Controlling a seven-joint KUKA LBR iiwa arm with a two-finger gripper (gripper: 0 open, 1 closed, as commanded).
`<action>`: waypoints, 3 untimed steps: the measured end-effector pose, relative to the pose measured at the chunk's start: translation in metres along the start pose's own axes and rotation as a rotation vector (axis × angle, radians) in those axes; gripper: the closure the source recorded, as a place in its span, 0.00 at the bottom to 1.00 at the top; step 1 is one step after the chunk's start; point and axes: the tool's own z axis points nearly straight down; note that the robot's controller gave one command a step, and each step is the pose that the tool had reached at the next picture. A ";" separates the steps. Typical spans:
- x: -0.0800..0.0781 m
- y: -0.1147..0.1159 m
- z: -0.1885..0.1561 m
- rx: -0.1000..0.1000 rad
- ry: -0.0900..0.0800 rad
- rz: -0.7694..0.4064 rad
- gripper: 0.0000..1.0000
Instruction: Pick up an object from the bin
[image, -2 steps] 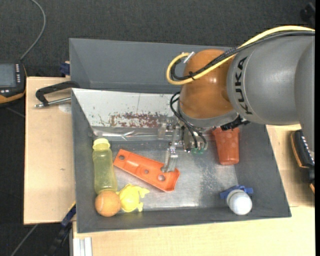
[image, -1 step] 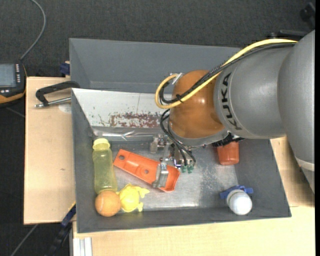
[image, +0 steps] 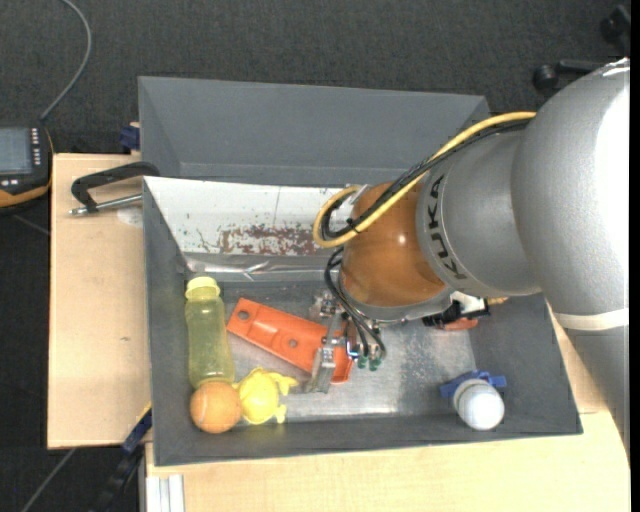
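My gripper (image: 323, 372) reaches down near the middle of the bin floor, its fingers at the right end of a flat orange plastic piece (image: 277, 335) that lies slanted there. Just left of the fingertips sits a yellow toy (image: 262, 396), with an orange ball (image: 215, 407) beside it in the front left corner. A yellow-green bottle (image: 206, 333) with a yellow cap lies along the left wall. Whether the fingers are round the orange piece is hidden by the gripper's own body.
A white and blue bottle-like thing (image: 477, 400) lies in the front right corner. A small red and black thing (image: 460, 315) peeks out under the arm on the right. The arm and its orange cover hang over the bin's middle and right.
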 end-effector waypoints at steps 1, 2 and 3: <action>0.013 0.008 0.002 0.001 0.002 0.046 1.00; 0.013 0.008 0.002 0.001 0.002 0.046 1.00; 0.013 0.008 0.002 0.001 0.001 0.046 1.00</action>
